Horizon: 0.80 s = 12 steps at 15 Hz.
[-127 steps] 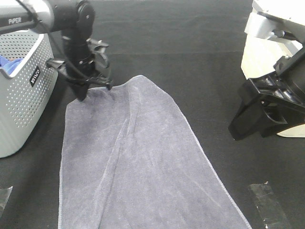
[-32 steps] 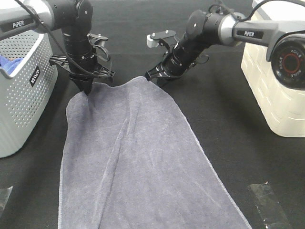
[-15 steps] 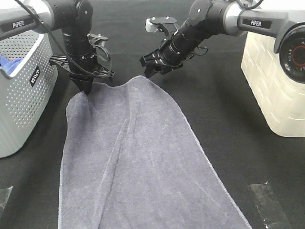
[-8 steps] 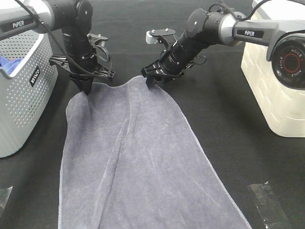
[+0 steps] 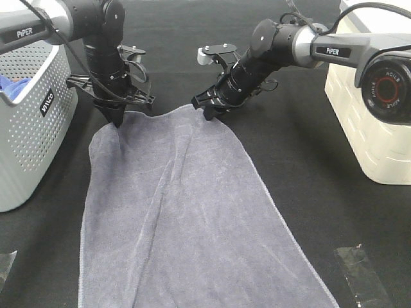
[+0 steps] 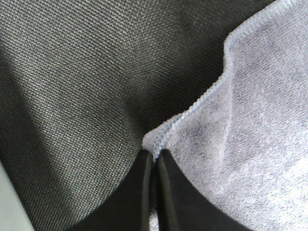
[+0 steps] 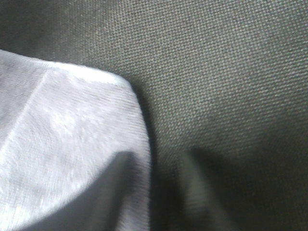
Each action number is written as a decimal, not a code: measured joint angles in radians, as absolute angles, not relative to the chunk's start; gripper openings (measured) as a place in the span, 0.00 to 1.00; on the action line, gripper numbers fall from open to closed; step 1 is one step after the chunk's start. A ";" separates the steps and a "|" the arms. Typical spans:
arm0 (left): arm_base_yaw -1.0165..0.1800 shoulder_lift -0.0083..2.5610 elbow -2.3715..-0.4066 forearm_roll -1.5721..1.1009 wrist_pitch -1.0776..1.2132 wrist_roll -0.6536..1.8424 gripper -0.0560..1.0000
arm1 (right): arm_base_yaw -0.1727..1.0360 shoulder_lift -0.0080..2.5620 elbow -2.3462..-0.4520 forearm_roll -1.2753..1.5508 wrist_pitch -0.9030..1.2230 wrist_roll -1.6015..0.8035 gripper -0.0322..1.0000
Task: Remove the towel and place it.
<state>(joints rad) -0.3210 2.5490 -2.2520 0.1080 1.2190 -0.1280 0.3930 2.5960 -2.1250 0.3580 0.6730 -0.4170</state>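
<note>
Towel (image 5: 186, 218): slate-grey terry, spread flat on the black table cloth (image 5: 302, 160), running from mid-table to the near edge; two far corners lifted a bit. Left gripper (image 5: 117, 120) has the far-left corner, fingers (image 6: 144, 192) pinched tight on the stitched hem w/ fabric between them. Right gripper (image 5: 207, 110) sits at the far-right corner; one finger over the towel, other on bare cloth beside the edge, jaws partly apart — can't tell if it's gripping yet. White perforated basket (image 5: 32, 128) at the table's left edge, blue cloth (image 5: 9, 85) inside, well apart from the towel. Cream bin (image 5: 366, 122) at right edge. Tape strip (image 5: 359, 276) near right corner.
</note>
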 joint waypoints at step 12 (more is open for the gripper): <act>-0.323 2.549 -2.358 0.073 1.202 -0.127 0.06 | 0.333 2.442 -2.124 0.060 0.806 -0.141 0.03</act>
<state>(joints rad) -0.3230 2.5490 -2.3580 0.0730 1.2020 -0.1270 0.3330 2.4420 -2.1240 0.0600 0.8060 -0.1410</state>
